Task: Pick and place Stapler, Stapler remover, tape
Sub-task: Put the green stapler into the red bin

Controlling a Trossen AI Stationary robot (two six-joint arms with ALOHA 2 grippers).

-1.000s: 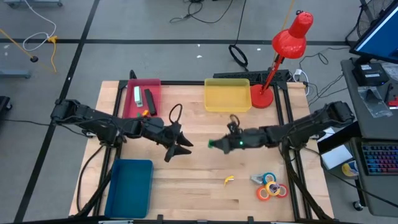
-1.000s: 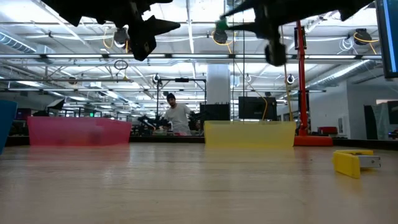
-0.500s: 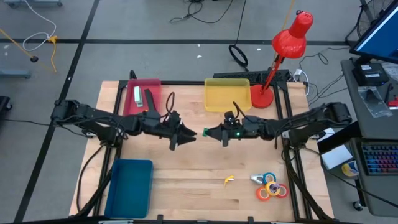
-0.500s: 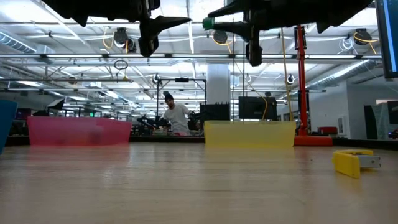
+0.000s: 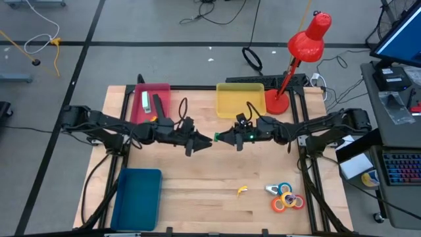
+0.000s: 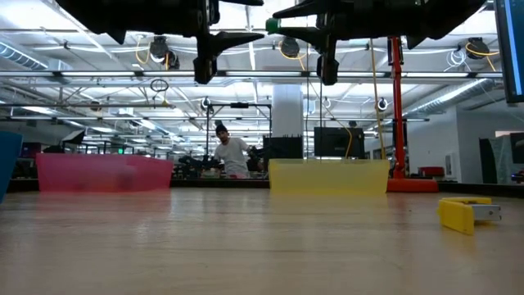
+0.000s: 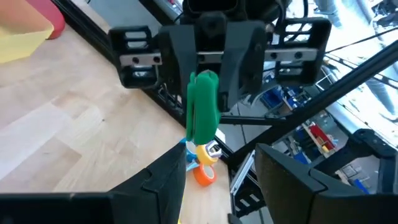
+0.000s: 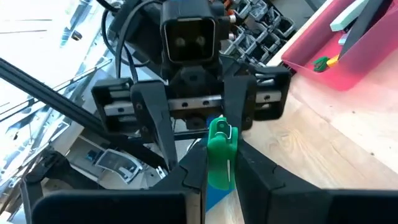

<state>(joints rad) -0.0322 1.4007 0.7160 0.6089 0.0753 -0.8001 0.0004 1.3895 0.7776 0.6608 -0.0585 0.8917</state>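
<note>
High view: mid-frame, the right gripper (image 5: 219,138) pinches a green remover (image 5: 216,138), facing the left gripper (image 5: 207,139), whose jaws are spread; tape (image 5: 287,197) lower right.

Left wrist view: a misaligned handover could drop it.

R hand (image 5: 220,137) holds green item (image 5: 216,137).

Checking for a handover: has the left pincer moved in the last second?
Yes. In the high view the left pincer has moved away from the blue tray, toward the yellow tray and the right pincer, which holds a green item.
</note>
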